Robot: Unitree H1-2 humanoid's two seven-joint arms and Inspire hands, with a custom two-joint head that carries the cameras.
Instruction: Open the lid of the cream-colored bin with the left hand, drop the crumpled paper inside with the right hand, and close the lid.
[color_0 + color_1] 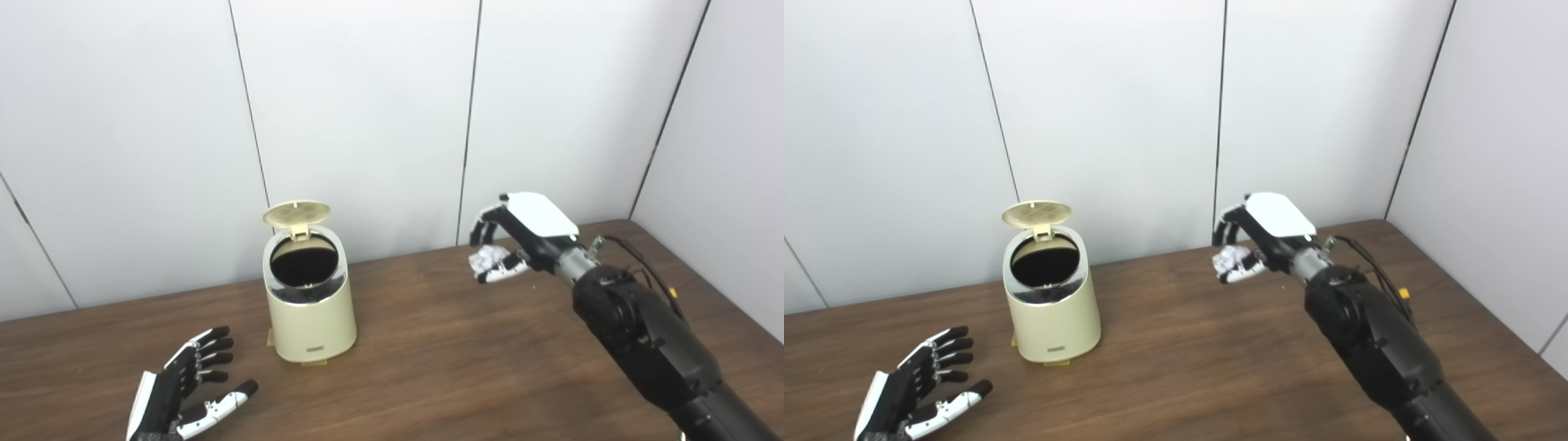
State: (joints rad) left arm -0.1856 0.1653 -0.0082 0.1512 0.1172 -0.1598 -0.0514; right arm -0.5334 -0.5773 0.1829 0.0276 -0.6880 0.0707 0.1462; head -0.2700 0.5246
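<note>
pale wall panels back a brown wooden table (429,343), which carries everything in play. largest on it is the robot's right arm (649,343), reaching in from the right edge and raised so that its load clears the tabletop. the cream-colored bin (309,306) stands left of centre, well apart from that arm, its dark mouth fully exposed because the lid (297,214) is tipped up and back on its rear hinge; the opening step looks done, so the way in is free. the left hand (184,389) rests low beside the bin's near-left side, fingers spread and holding nothing, seemingly parked close so it can reach the lid again for closing. the right hand (511,242) is curled around the crumpled paper (488,257), pinched under its fingers above the table's far side. the paper has yet to travel leftward over the bin's mouth before it can be let go.
</note>
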